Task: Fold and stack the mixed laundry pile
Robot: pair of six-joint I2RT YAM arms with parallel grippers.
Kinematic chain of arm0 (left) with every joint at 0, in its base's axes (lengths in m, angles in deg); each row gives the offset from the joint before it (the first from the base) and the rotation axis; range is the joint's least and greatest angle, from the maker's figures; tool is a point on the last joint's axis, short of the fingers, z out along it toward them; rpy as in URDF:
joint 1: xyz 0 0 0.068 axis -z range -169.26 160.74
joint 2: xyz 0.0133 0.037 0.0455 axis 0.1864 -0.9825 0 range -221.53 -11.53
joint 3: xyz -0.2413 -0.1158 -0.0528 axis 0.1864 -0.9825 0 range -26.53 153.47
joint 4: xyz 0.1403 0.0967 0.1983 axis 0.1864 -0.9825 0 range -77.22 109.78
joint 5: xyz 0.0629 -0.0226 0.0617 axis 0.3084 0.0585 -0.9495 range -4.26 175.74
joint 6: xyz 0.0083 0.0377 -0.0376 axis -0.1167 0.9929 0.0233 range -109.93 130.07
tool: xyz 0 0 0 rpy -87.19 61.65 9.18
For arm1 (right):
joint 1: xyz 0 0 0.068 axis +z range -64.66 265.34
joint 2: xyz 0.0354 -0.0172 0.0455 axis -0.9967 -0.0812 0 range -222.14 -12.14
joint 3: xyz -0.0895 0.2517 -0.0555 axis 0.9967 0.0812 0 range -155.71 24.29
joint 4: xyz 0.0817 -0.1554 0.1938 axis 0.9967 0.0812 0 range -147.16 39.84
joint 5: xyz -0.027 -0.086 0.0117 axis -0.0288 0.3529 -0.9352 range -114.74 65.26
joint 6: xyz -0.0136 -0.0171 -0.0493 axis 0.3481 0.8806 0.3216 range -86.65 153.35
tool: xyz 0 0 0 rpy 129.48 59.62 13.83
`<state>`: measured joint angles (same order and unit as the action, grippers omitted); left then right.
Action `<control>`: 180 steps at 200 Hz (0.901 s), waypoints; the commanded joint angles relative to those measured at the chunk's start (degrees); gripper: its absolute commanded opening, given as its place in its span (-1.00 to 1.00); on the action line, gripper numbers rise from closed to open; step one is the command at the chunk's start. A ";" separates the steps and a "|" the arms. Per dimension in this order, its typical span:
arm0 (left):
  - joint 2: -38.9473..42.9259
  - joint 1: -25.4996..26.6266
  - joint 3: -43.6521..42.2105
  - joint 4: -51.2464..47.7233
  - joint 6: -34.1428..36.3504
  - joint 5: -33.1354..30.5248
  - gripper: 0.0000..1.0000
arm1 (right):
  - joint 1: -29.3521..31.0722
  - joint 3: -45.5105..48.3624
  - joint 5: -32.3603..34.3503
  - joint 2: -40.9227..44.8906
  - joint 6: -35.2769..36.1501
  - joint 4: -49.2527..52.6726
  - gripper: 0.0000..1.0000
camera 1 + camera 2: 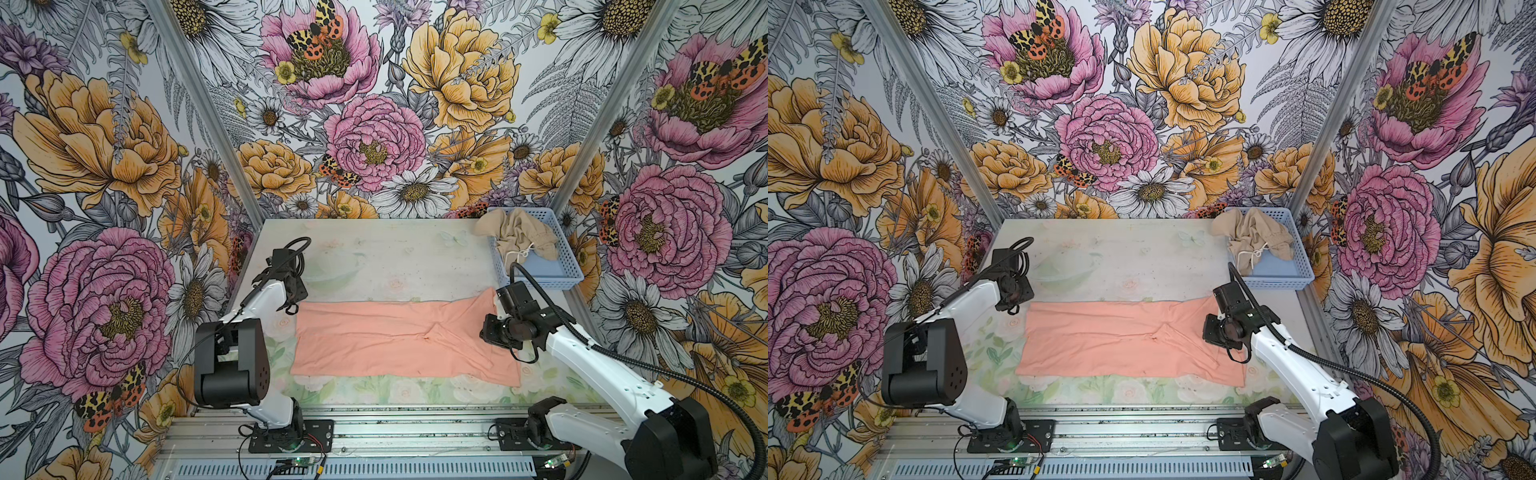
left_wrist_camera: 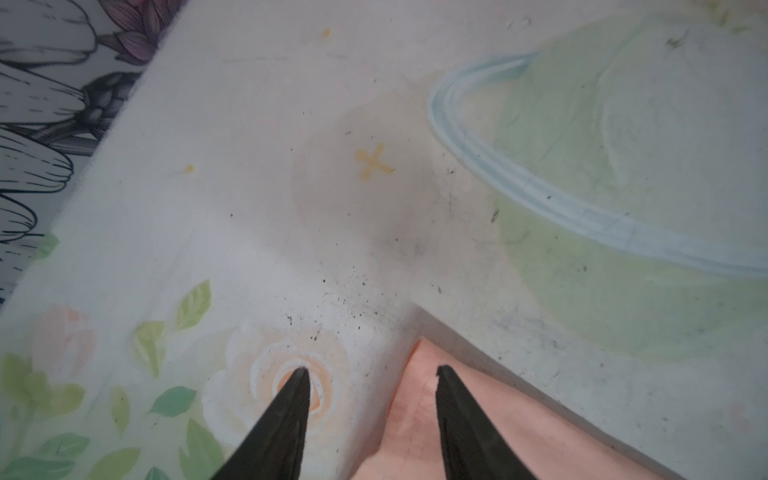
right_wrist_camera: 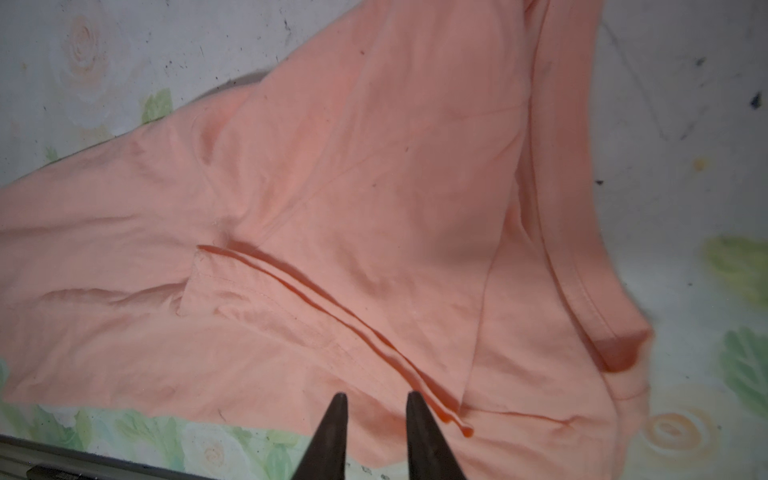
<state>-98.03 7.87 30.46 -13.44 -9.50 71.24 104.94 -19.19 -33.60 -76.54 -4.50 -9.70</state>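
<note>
The salmon-peach T-shirt (image 1: pixel 399 340) (image 1: pixel 1125 340) lies flat across the table as a long folded band, plain side up, with a sleeve fold near its right end. My left gripper (image 1: pixel 291 308) (image 2: pixel 372 370) hangs open at the shirt's back left corner. That corner of the T-shirt (image 2: pixel 409 415) lies loose below, between its fingers. My right gripper (image 1: pixel 487 332) (image 3: pixel 377 395) hovers over the T-shirt (image 3: pixel 374 187) at its right end, jaws a little apart with nothing between them. The beige garment (image 1: pixel 515 239) (image 1: pixel 1252 237) with a white drawstring sits crumpled in the basket.
A light blue perforated basket (image 1: pixel 557 270) (image 1: pixel 1292 275) stands at the back right corner of the table (image 1: pixel 374 257). Flowered walls close in the left, back and right sides. Both arm bases sit on the metal rail along the front edge.
</note>
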 commanded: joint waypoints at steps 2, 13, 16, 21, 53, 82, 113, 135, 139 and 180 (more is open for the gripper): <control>2.41 2.91 -1.10 -2.20 -1.44 -0.79 0.02 | 0.69 -2.26 -1.82 -3.15 1.26 -4.55 -0.43; 2.99 4.44 -1.99 -2.47 -2.55 0.45 0.02 | 1.03 -2.31 -2.61 -4.71 1.28 -6.27 -0.42; 3.00 4.85 -2.26 -2.43 -2.84 0.90 0.02 | 1.07 -2.38 -2.71 -5.17 1.19 -7.05 -0.42; 3.00 5.42 -2.72 -2.47 -3.36 1.79 0.02 | 1.24 -2.60 -3.10 -6.19 1.21 -7.94 -0.41; 1.42 8.89 -5.29 -2.39 -6.51 5.36 0.02 | 3.60 -6.88 -5.86 -13.78 1.77 -13.54 -0.33; 0.93 11.57 -6.10 -2.13 -7.80 5.11 0.02 | 6.76 -10.34 -8.62 -21.07 1.72 -17.34 -0.29; 1.46 11.92 -6.71 -1.67 -8.16 5.36 0.01 | 8.27 -12.65 -9.57 -26.87 0.78 -20.36 -0.29; 1.51 12.01 -7.11 -1.60 -8.11 5.54 0.01 | 8.82 -14.06 -10.60 -30.02 0.43 -21.52 -0.29; 1.59 12.05 -7.22 -1.55 -8.11 5.58 0.01 | 8.84 -14.37 -10.77 -30.63 0.41 -21.53 -0.29; 2.38 11.82 -8.55 -1.07 -8.04 5.71 0.00 | 9.89 -14.77 -14.52 -33.55 0.21 -21.32 -0.28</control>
<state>-97.14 19.74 22.96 -15.73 -17.02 76.00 113.83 -32.96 -44.77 -109.39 -3.73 -29.74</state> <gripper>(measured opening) 0.503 0.359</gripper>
